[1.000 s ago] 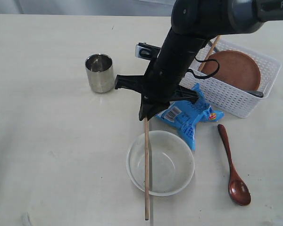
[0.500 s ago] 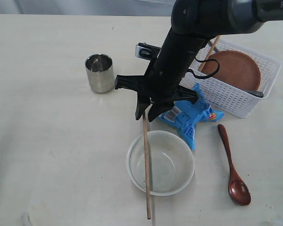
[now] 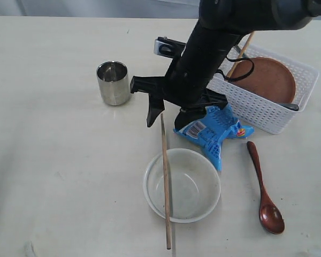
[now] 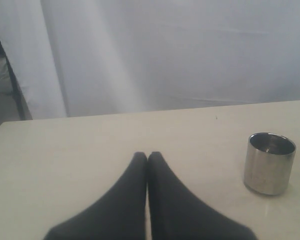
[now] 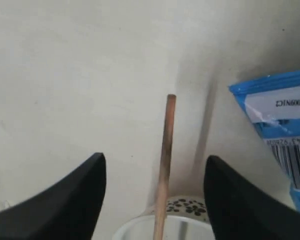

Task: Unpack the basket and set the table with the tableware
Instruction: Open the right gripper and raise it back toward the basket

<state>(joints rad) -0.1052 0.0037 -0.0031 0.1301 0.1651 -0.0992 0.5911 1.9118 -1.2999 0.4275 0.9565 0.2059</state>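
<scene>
and there's the release: a second ago the right gripper (image 3: 164,119) was pinched on the top end of the chopstick (image 3: 165,182), and now its fingers are spread wide and it has pulled back a little toward the basket (image 3: 257,110). nothing in that gripper now. the chopstick has settled in almost the same line, one end raised off the table (image 3: 59,160) just under and between the open fingertips, the shaft running away from the gripper across the rim of the bowl (image 3: 195,184), the far end sticking out past the bowl. the wrist view agrees: the stick (image 5: 165,150) is centred between the two fingers with clear gaps on both sides.

nothing else has shifted. the left gripper (image 4: 147,156) is clenched on nothing, fingertips pressed together, with the cup (image 4: 269,163) ahead of it and off to one side.

room check: the blue packet (image 3: 214,131) sits tight against one side of the right gripper, almost under that finger. the other side is open, bare table out to the cup (image 3: 113,83) and beyond. behind the arm the basket holds the plate (image 3: 265,79) and a second chopstick (image 3: 245,48) leaning over its rim. the spoon (image 3: 262,187) lies beyond the packet, well apart.
</scene>
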